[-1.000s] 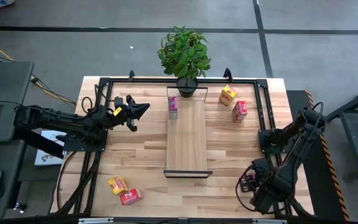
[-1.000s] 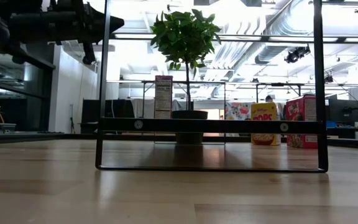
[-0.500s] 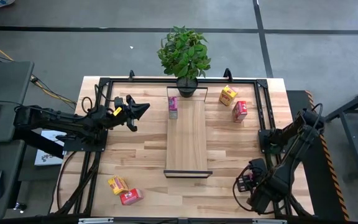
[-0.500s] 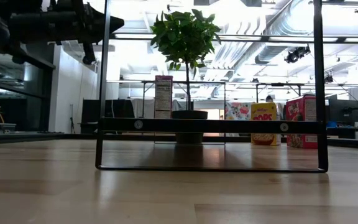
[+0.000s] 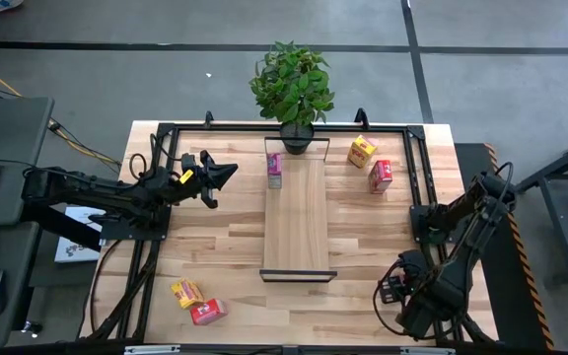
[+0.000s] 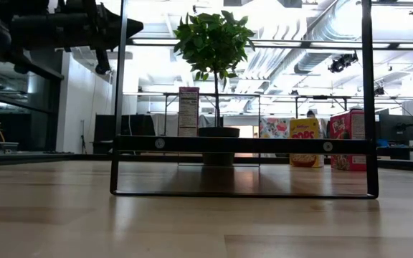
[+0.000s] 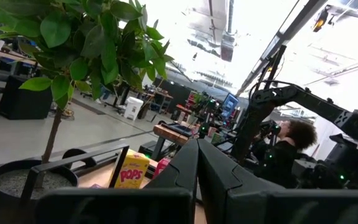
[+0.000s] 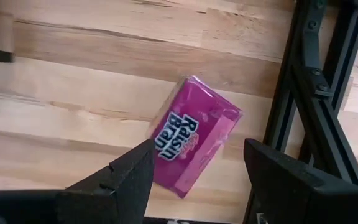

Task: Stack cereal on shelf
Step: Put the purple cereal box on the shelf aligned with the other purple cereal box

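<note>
Butcher-block wooden surface [image 5: 215, 247], rectangular, ringed by a black tube frame; grey floor on all sides.

- Long narrow light-wood shelf [image 5: 296, 212] with thin black end frames: lies along the middle of the surface, bare wood open on both its long sides.
- Pink cardboard cereal box on the shelf [image 5: 274, 169]: upright at the shelf's far end, by its left edge, near the potted green plant in a black pot [image 5: 294, 94].
- Yellow-orange cereal box [image 5: 362, 151] and red cereal box [image 5: 381, 176]: on the surface right of the shelf, near the far right corner, close together.
- Second yellow-orange cereal box [image 5: 186, 293] and second red cereal box [image 5: 208, 312]: near the front edge at left, touching or nearly so.
- Magenta Raisin Bran cereal box [image 8: 194, 134]: lying flat just beside the black frame at the right front corner, directly under the right tool.
- Left tool [image 5: 227, 173]: raised above the surface left of the shelf's far end, pointing toward it, fingers closed together, empty.
- Right tool [image 8: 194, 177]: poised over the magenta box, fingers spread apart on either side of it, not touching.
</note>
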